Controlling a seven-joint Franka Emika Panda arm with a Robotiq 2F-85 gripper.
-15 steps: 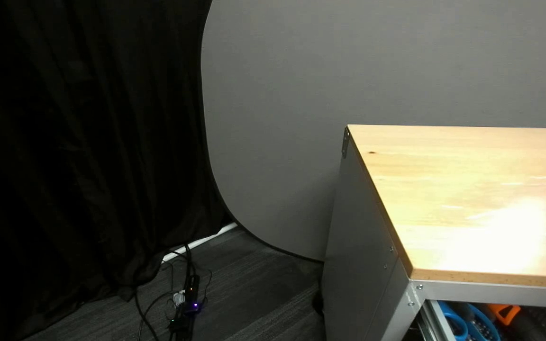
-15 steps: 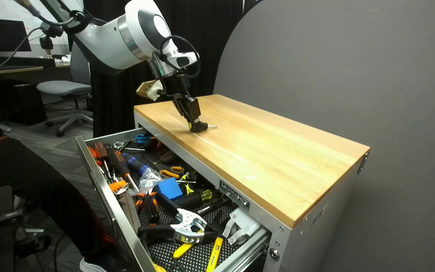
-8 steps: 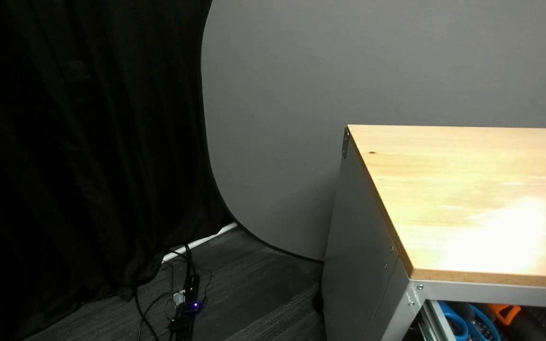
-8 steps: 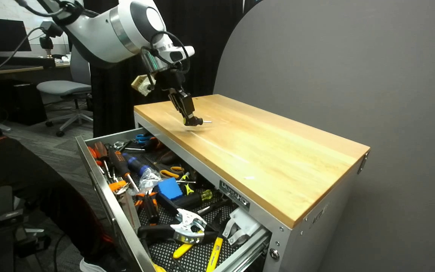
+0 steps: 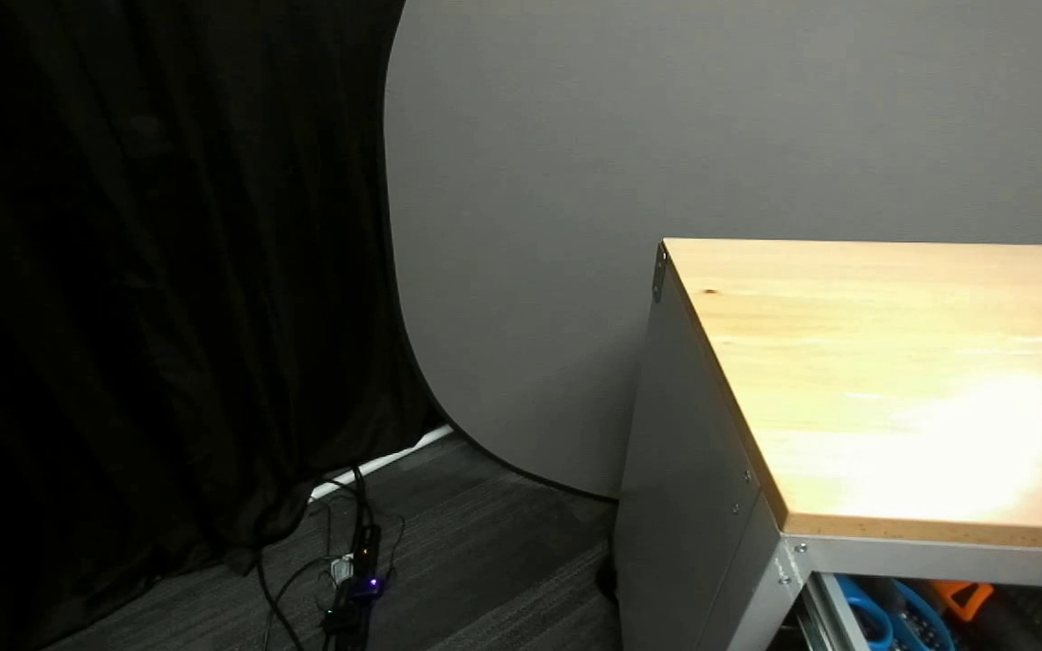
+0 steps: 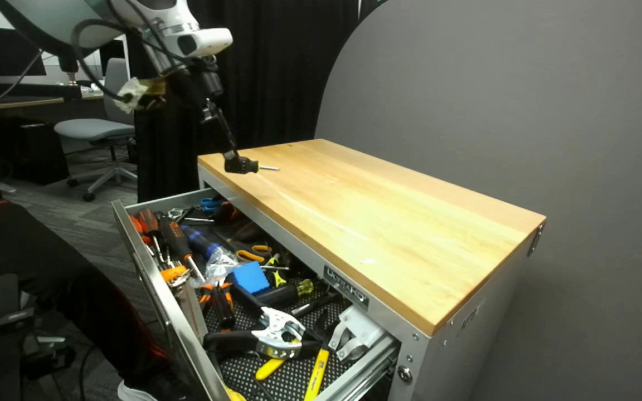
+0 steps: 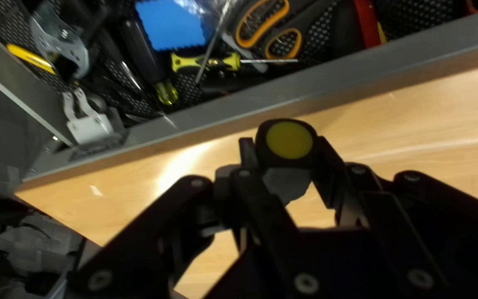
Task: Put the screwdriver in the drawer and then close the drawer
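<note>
Gripper (image 7: 287,160): fingers pinch the screwdriver (image 7: 289,140) by its handle.
Screwdriver: above the wooden top (image 6: 382,223), near its drawer-side edge; shaft roughly level in an exterior view.
Drawer (image 6: 162,289): pulled out from the grey cabinet (image 6: 466,351); screwdriver outside it.
Contents: clamp (image 6: 270,327), blue block (image 6: 251,277), scissors (image 7: 264,35), assorted hand tools (image 6: 176,239).
</note>
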